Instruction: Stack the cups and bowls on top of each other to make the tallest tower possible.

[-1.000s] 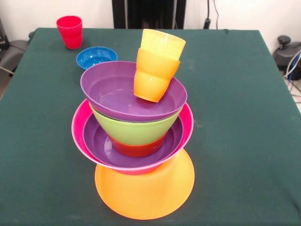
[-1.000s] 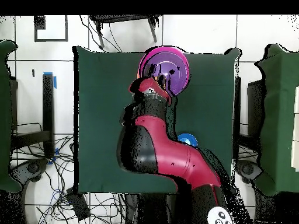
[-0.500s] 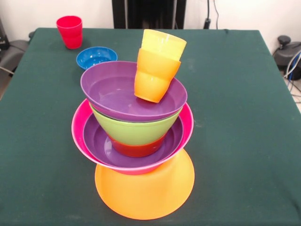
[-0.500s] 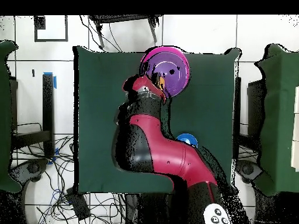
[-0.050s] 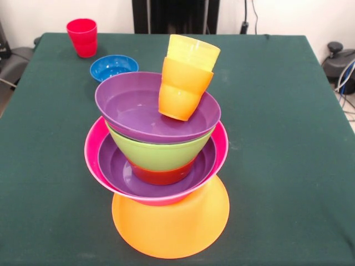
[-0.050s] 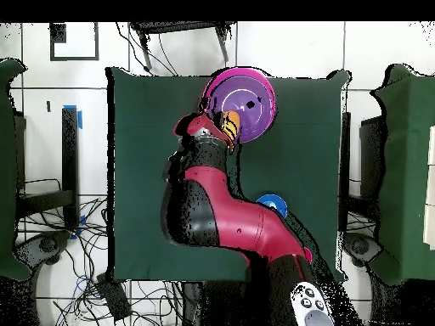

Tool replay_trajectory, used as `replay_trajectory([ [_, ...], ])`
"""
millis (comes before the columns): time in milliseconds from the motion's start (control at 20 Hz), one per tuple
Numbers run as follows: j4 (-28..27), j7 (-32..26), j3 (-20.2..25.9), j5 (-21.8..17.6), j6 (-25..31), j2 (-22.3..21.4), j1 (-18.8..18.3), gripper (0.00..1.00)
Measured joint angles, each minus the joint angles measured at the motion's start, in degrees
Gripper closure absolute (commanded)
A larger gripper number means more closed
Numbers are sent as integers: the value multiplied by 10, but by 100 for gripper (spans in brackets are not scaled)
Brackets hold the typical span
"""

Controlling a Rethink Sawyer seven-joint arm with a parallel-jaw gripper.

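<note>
Multicoloured tower, cups perhaps tilted

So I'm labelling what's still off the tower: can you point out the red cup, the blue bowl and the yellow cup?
red cup (image 5: 82, 37), front view, on its side wall.
blue bowl (image 5: 113, 66), front view, on its inside.
yellow cup (image 5: 192, 52), front view, on its side wall.

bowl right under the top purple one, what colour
Lime green bowl, clearest in the front view.
</note>
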Motion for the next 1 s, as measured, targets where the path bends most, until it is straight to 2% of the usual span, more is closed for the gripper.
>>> replay_trajectory([
  [1000, 3, 0, 16, -9, -39, 62, -12, 0],
])
